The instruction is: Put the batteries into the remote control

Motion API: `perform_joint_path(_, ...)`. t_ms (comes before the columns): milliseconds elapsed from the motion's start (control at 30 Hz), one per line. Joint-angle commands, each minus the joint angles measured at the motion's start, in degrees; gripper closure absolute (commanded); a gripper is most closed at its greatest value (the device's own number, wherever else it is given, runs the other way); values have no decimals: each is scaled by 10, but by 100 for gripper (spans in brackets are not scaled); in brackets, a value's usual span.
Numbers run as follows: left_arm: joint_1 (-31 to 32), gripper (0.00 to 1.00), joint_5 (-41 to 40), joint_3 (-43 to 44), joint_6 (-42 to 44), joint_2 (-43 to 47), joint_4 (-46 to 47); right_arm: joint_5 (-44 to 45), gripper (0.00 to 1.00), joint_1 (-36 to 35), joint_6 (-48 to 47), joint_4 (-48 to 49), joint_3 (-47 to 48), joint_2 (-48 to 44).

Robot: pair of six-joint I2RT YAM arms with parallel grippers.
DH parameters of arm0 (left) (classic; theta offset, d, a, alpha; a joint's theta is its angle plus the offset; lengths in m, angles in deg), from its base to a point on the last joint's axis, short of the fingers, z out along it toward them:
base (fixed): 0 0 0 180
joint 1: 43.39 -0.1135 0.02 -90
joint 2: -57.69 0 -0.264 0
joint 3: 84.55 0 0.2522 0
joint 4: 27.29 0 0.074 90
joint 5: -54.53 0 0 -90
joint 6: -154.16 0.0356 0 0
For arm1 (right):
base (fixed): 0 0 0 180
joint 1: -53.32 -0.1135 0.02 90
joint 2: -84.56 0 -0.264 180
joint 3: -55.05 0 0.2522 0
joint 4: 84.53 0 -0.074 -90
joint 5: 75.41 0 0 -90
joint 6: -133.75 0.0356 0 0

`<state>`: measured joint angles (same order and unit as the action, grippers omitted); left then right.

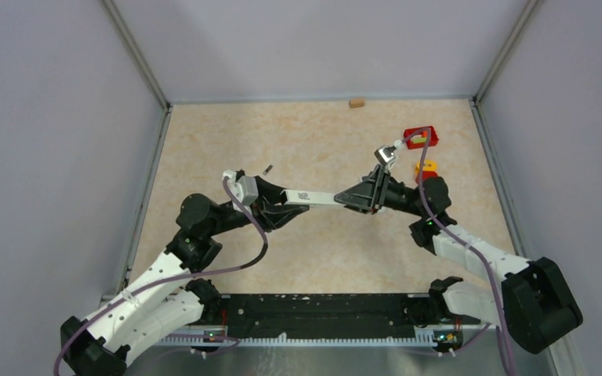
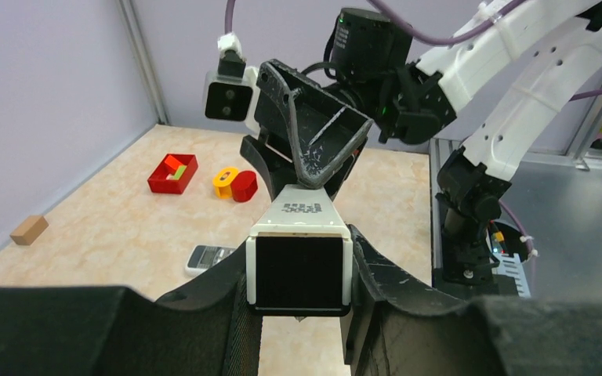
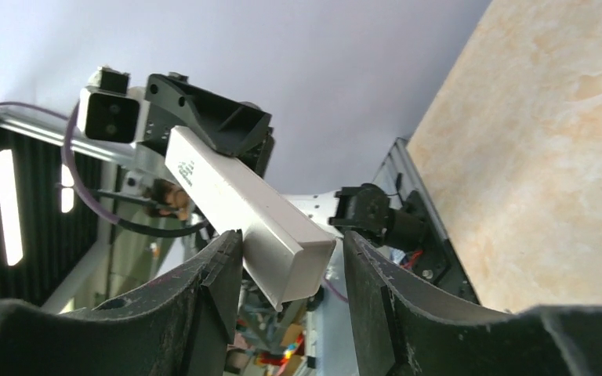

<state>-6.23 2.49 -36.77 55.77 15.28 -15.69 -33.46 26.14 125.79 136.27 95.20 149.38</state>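
Left pincer [image 2: 299, 270] clamped on left end of the long white bar [image 1: 317, 199] in mid-air, right pincer [image 3: 291, 258] parted around the right end, gap one side; remote control [image 2: 210, 257] flat on surface [image 1: 313, 258] underneath.

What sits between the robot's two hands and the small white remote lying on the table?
A long white bar: the left hand clamps one end, and the other end lies between the right hand's fingers. The small white remote control with grey buttons lies on the tan table below, with nothing visible on it.
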Motion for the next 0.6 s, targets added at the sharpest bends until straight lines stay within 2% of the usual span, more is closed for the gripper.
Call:
perform_joint_path(0, -4, 100, -17, 14, 29, 16, 24, 21, 50, 7, -149, -203, 46, -57)
perform_joint_path(67, -4, 100, -10, 14, 31, 13, 24, 28, 48, 7, -172, -255, 59, -72)
perform_joint_path(233, -4, 100, -5, 15, 41, 8, 24, 18, 48, 7, -158, -254, 63, -74)
perform_joint_path(367, -4, 100, -5, 19, 57, 10, 2, 15, 55, 7, -151, -290, 80, -76)
perform_joint_path(467, -4, 100, -5, 19, 67, 11, -9, 21, 56, 7, -164, -336, 93, -79)
perform_joint_path(567, -4, 100, -5, 21, 73, 10, -18, 20, 59, 7, -164, -343, 94, -80)
